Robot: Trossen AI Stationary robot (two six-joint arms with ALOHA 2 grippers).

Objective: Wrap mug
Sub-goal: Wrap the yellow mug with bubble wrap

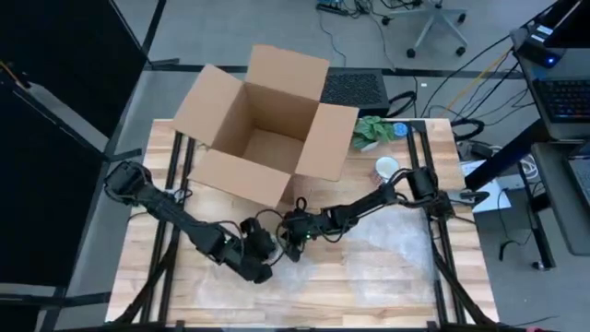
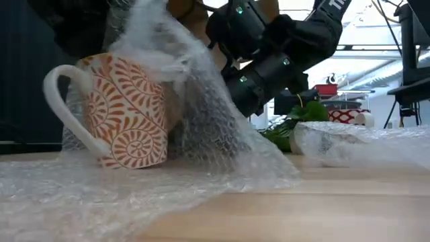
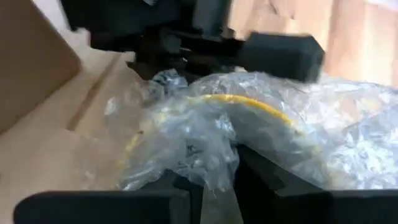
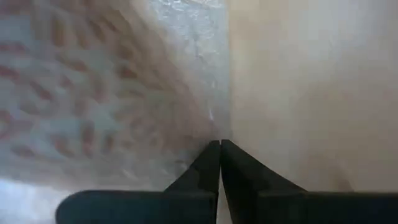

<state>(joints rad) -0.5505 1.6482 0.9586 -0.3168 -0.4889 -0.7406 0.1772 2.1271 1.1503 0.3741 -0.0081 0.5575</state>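
An orange-and-white patterned mug (image 2: 131, 111) stands upright on its base on a sheet of bubble wrap (image 2: 222, 161), its handle (image 2: 59, 101) toward the low view's left. The wrap is drawn up and draped over the mug's top and one side. In the high view both grippers meet at the table's middle, over the mug, which is hidden there. My left gripper (image 1: 265, 256) is shut on wrap over the mug's yellow rim (image 3: 249, 102). My right gripper (image 1: 295, 232) is shut beside the mug's wrapped wall (image 4: 93, 93). My left gripper pinches a bunched fold of bubble wrap (image 3: 214, 168) between its two fingers, several crumpled layers, just over the mug's rim. The wrap spreads slack over the mug's mouth beyond the fingers. My right gripper has its fingertips (image 4: 214, 155) closed on a thin edge of bubble wrap (image 4: 211, 121) next to the mug's side. From there the wrap runs up over the mug's wall.
An open cardboard box (image 1: 267, 129) stands at the table's far side. A white cup (image 1: 386, 168) and green leaves (image 1: 373, 132) sit at the far right. More loose bubble wrap (image 1: 387, 254) covers the table's right half. Bare wood lies near the front edge (image 1: 304, 309).
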